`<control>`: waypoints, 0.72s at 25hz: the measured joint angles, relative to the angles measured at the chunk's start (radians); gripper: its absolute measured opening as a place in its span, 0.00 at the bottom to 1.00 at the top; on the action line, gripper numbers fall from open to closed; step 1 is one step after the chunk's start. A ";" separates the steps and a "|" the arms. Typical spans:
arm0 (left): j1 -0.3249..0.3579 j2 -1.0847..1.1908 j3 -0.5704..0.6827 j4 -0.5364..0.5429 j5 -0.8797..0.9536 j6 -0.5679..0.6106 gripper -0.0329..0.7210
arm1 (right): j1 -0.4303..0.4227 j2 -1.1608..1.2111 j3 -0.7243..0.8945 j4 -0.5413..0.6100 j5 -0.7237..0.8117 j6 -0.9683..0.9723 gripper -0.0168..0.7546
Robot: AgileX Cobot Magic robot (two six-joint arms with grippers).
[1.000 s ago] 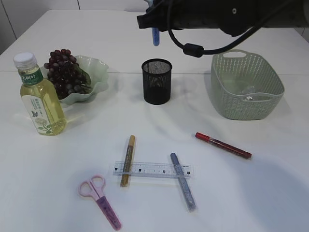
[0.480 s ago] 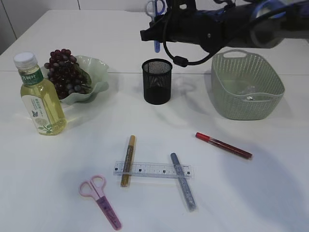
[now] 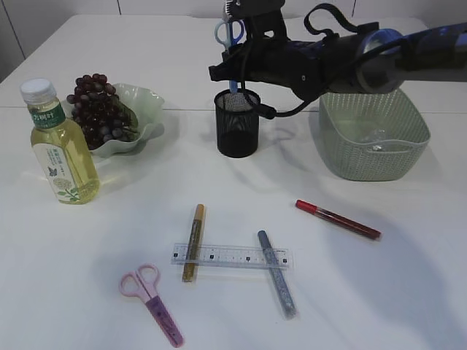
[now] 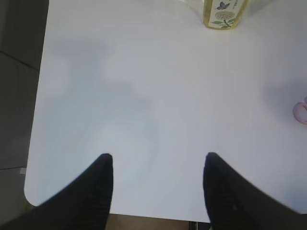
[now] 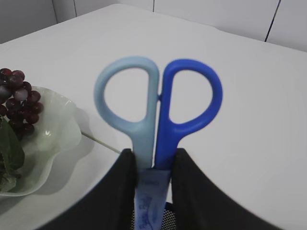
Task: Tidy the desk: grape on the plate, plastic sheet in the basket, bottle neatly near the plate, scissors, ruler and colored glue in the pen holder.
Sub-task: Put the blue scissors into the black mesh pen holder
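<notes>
Nearest on the white bench (image 3: 66,255): pink scissors (image 3: 152,294), then a clear ruler (image 3: 230,256) lying across a gold glue pen (image 3: 193,241) and a silver glue pen (image 3: 276,273). A red glue pen (image 3: 337,219) lies apart to the right.

Mid-bench: bottle (image 3: 60,144) upright, just beside the green plate (image 3: 146,109) holding the grapes (image 3: 97,108); black mesh pen holder (image 3: 237,122); basket (image 3: 372,127) with the plastic sheet (image 3: 376,138) inside.

Right gripper (image 5: 152,165) clamps blue scissors (image 5: 158,103), handles up, over the pen holder.

Left gripper (image 4: 157,182) hangs agape over the bench edge, holding nothing.
</notes>
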 joint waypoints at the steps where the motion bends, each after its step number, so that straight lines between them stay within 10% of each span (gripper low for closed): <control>1: 0.000 0.000 0.000 0.000 0.000 0.000 0.62 | 0.000 0.004 0.000 0.000 0.000 0.000 0.29; 18: 0.000 0.000 0.000 0.001 0.000 0.000 0.62 | 0.000 0.010 0.000 0.000 0.055 0.000 0.42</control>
